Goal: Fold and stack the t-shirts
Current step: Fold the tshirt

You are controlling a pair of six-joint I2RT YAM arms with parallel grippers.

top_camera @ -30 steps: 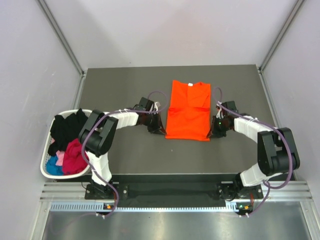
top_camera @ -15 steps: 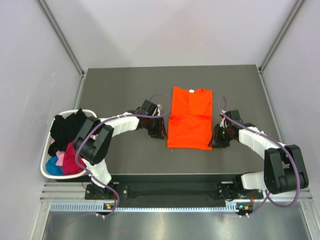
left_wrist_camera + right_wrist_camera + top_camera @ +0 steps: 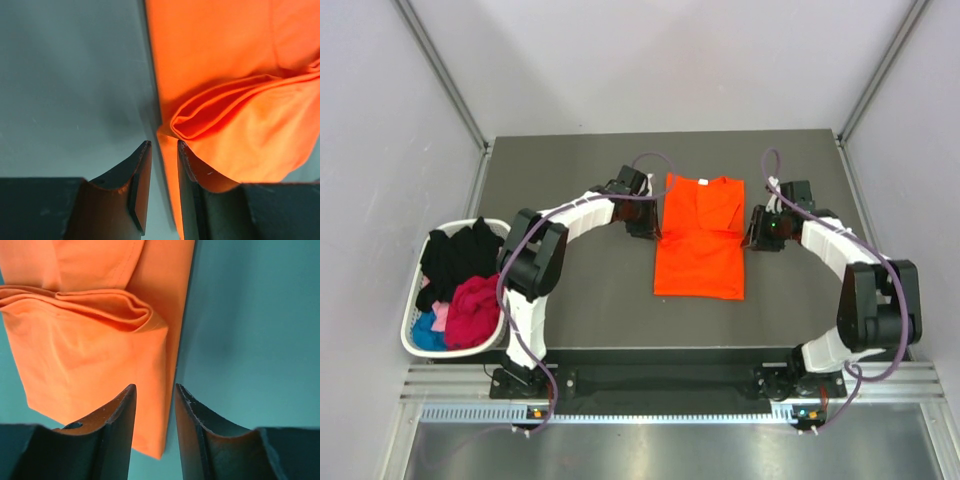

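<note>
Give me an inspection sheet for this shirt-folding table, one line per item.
Surface: dark grey table, flat.
Job's things: orange t-shirt partly folded, mid-table; other shirts heaped in white basket at the left edge.
Clutter: nothing seen.
Grippers: left gripper at the orange t-shirt's left edge, right gripper at its right edge; both open, holding nothing.
Cables: purple cables loop beside both grippers.
Surroundings: pale walls, metal frame.

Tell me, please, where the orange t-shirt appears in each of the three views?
Top view: the orange t-shirt lies on the table, slightly right of centre.
Left wrist: the t-shirt fills the upper right.
Right wrist: the t-shirt fills the upper left.
Shared landmark: the crosswise fold across the shirt, a puckered ridge in both wrist views.
</note>
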